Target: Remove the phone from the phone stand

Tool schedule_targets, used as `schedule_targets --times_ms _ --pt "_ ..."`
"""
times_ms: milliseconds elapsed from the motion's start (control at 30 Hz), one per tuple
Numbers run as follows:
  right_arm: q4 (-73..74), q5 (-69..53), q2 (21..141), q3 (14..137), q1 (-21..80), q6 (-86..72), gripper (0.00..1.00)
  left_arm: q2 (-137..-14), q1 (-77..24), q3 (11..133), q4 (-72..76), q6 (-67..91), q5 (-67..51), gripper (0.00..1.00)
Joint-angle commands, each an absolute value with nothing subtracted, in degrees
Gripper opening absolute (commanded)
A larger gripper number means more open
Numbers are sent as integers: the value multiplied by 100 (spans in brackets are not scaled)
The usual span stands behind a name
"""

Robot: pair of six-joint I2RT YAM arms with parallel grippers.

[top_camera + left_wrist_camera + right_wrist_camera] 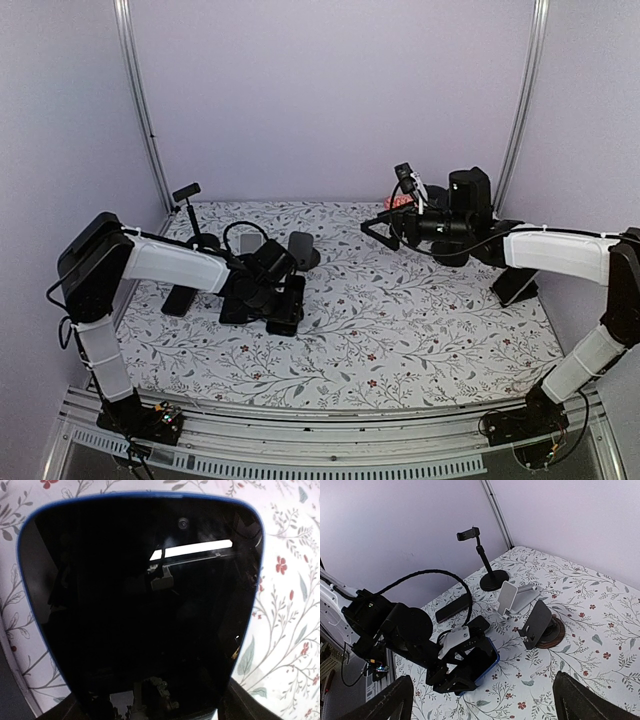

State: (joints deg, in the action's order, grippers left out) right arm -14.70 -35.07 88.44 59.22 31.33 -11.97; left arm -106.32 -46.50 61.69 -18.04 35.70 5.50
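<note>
The phone [145, 605], dark-screened with a blue edge, lies flat on the floral table cover and fills the left wrist view. My left gripper [155, 711] sits at its near end with a finger against each long side, shut on it. From above, the phone [288, 306] lies under that gripper [268, 296], just in front of the stands. The nearest phone stand [537, 625] is a black angled plate on a round wooden base, with nothing on it. My right gripper [381, 228] hangs high at the back right, open [482, 690] and holding nothing.
A white folding stand [512, 597] and a tall black clamp stand [481, 555] are behind the phone. A flat black slab [454, 608] lies left of them. Another black object [515, 285] sits near the right wall. Purple walls close in three sides.
</note>
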Motion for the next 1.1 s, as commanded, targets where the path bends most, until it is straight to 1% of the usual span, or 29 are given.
schedule_targets --times_ms 0,233,400,700,867,1067 --pt "-1486 -3132 8294 5633 3105 -1122 100 -10801 -4689 6451 -1749 3658 559 57" --pt "-1441 -3012 8066 5359 3047 -1090 99 -11105 -4693 6706 -1769 3757 489 61" --pt "-1441 -2997 7959 5208 2982 -1142 99 -11414 -4726 6956 -1999 3931 491 68" --pt "-1421 -3002 7823 4982 2916 -1118 99 -11394 -4906 6734 -2254 4552 589 74" --pt "-1432 -3016 7807 4911 2892 -1108 99 -11331 -4950 6559 -2281 4678 760 85" --pt "-1419 -3006 7764 4875 2879 -1099 99 -11423 -4948 6689 -2392 4558 886 91"
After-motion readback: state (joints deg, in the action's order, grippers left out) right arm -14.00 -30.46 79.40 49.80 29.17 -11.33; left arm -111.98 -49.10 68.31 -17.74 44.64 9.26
